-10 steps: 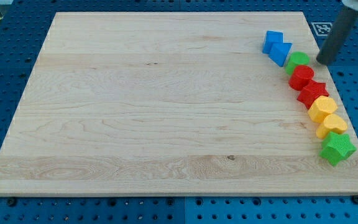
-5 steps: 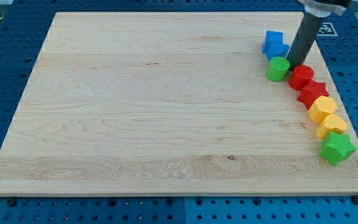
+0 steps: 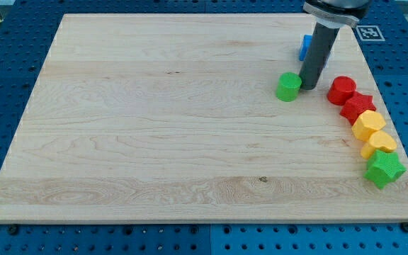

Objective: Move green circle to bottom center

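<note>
While the wooden counter (image 3: pixel 154 127) lies mostly bare, my tip (image 3: pixel 308 88), a plain rod with nothing to open or close, touches the green circle (image 3: pixel 287 86) on its right. That block sits upper right, so most of the push toward bottom centre seems undone.

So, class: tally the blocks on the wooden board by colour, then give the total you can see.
Green: 2, circle by my tip, star
Red: 2
Yellow: 2
Blue: at least 1, partly hidden behind the rod
Total: 7 visible
</note>
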Controlling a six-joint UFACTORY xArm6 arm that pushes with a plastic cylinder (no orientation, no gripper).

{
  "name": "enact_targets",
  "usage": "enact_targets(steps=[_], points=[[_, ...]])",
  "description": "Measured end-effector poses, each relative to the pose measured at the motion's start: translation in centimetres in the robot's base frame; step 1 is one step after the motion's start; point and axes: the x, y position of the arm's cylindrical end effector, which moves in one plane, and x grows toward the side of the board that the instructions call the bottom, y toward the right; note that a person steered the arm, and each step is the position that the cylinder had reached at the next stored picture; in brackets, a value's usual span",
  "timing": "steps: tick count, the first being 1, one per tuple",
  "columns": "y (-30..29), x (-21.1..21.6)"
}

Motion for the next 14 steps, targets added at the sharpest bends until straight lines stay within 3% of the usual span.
enact_targets(steps=[5, 14], points=[[-9.7, 0.5], [-10.4, 6.6]])
